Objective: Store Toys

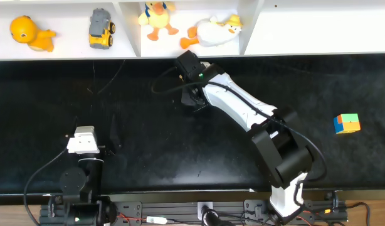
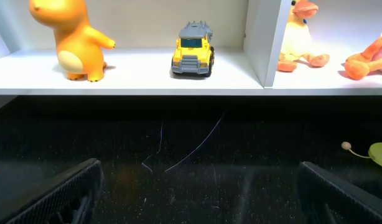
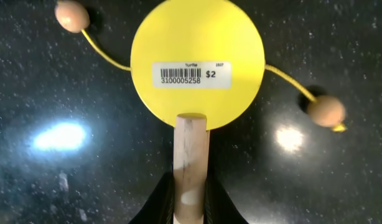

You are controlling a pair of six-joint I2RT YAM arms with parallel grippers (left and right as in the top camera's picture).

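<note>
Smooth matt face on the yellow round drum toy (image 3: 197,37); plain wooden handle (image 3: 191,155), white paper label (image 3: 192,74). The black worktop (image 3: 340,186) is speckled, scratched, faintly glossy.

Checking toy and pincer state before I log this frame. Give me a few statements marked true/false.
1. The right pincer is shut on the wooden handle of the yellow drum toy. True.
2. The colour cube sits on the shelf. False: it lies on the black table, off to the right arm's side.
3. The toy truck shares a shelf compartment with the orange toy. True.
4. The left pincer holds a plush duck. False: it is open and empty; the duck sits in the shelf's next compartment.
</note>
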